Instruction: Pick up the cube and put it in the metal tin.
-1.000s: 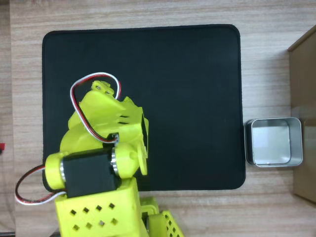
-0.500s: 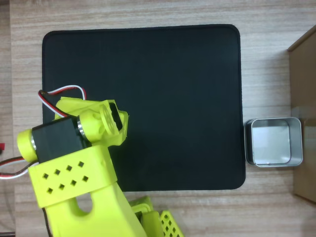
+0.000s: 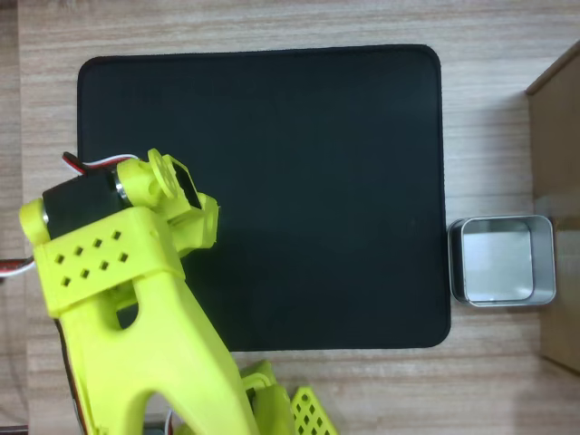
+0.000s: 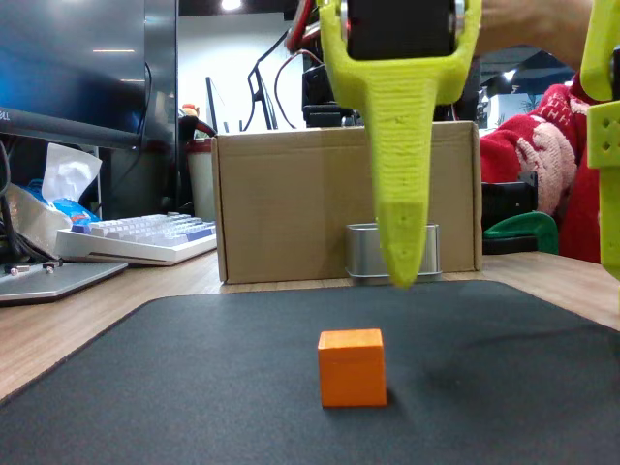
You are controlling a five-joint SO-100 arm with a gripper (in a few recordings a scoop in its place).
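One bright orange cube sits on a black mat in the fixed view, resting flat and upright with nothing touching it. At about 1 o'clock from the cube, a yellow-green gripper points straight down, its tapered tip stopping short of the mat and clear of the cube. That view shows the gripper as 1 narrow wedge, so whether its jaws are apart or together cannot be told.

Behind the gripper's tip stands the metal tin, a low shiny silver container on the wooden table, just in front of a large brown cardboard box. A white keyboard lies at the cube's 10 o'clock, farther back on the table. A red sleeve of a person shows at the far right edge.

In the overhead view, the yellow-green arm covers the mat from its 7 o'clock corner up toward its 9 o'clock side, with red, white and black wires looping at the arm's upper end. The tin lies off the mat at its 4 o'clock, just beside the mat's edge, and its inside looks empty. The cardboard box fills the table's edge at 3 o'clock, touching or nearly touching the tin.
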